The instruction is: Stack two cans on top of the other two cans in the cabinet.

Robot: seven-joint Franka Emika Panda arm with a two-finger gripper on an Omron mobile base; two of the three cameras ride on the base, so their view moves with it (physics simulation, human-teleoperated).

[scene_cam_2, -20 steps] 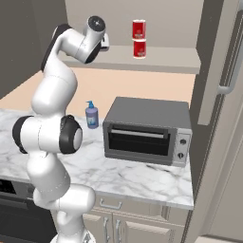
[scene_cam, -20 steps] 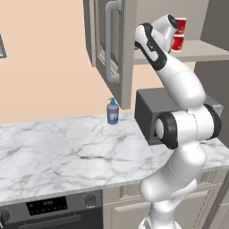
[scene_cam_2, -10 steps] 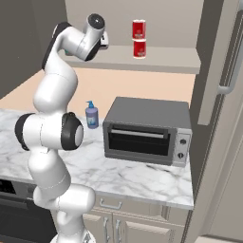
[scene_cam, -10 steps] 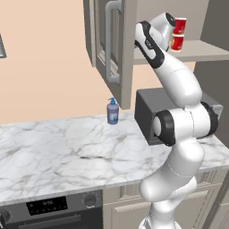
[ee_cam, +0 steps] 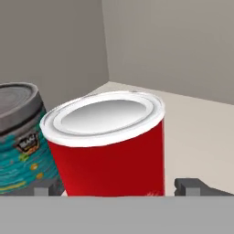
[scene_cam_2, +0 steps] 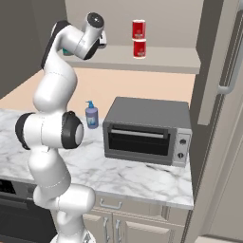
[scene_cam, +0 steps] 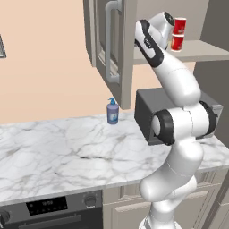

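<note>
Left base view: the cabinet (scene_cam: 112,49) stands with its door swung open toward the camera, the long bar handle vertical. On its shelf (scene_cam: 201,47), two red cans (scene_cam: 178,34) stand upright, one stacked on the other, long axes vertical, just beside the arm's wrist; open shelf remains to their right. A blue soap bottle (scene_cam: 112,111) stands on the marble surface (scene_cam: 58,152), near the dark oven (scene_cam: 147,112). Right base view: the stacked pair (scene_cam_2: 138,39) sits mid-shelf, well apart from the pincer end of the arm (scene_cam_2: 97,38), with bare shelf on both sides and up to the front edge. Hand view: another red can (ee_cam: 109,146) stands upright between the pincer (ee_cam: 119,187) fingertips (ee_cam: 192,185), its whitish rim up. A teal-labelled can (ee_cam: 20,137) stands just beside it. The jaws sit spread either side of the can; contact cannot be determined. Bare shelf extends to the rear corner.
</note>
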